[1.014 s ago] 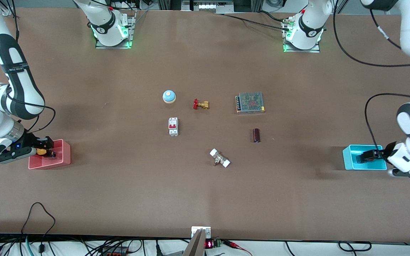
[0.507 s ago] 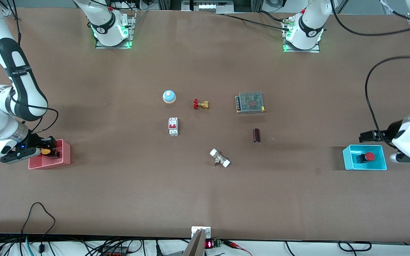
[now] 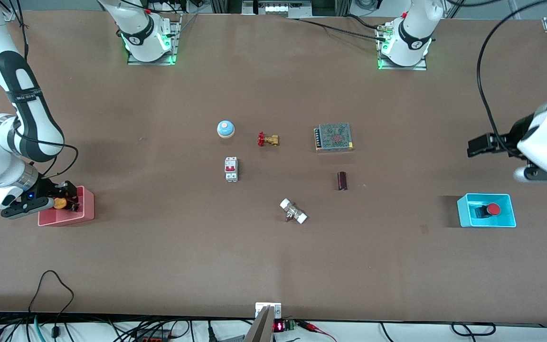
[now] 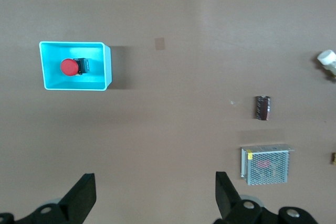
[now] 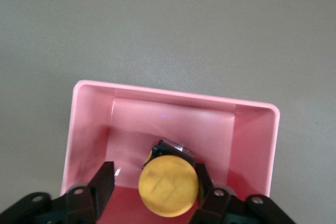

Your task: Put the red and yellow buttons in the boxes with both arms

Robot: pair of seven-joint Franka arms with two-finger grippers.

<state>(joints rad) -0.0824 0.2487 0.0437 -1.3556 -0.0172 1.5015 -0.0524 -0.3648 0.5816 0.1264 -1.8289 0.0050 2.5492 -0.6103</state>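
Observation:
The yellow button (image 3: 59,203) sits low in the pink box (image 3: 88,205) at the right arm's end of the table. My right gripper (image 3: 67,198) is down in that box. In the right wrist view the button (image 5: 168,184) lies between the fingers of the right gripper (image 5: 155,171) in the pink box (image 5: 173,95), one finger touching it and the other apart from it. The red button (image 3: 493,209) lies in the cyan box (image 3: 463,211). My left gripper (image 3: 474,146) is open and empty in the air, away from that box. The left wrist view shows the left gripper (image 4: 154,179), the red button (image 4: 69,67) and the cyan box (image 4: 107,66).
Mid-table stand a blue-and-white bell (image 3: 225,128), a brass valve with a red handle (image 3: 268,139), a white breaker (image 3: 231,169), a mesh-topped power supply (image 3: 334,137), a dark cylinder (image 3: 342,181) and a white-ended fitting (image 3: 293,211).
My left gripper has risen out of the cyan box and drawn away, leaving the red button in it. My right gripper has stayed at the pink box with the yellow button.

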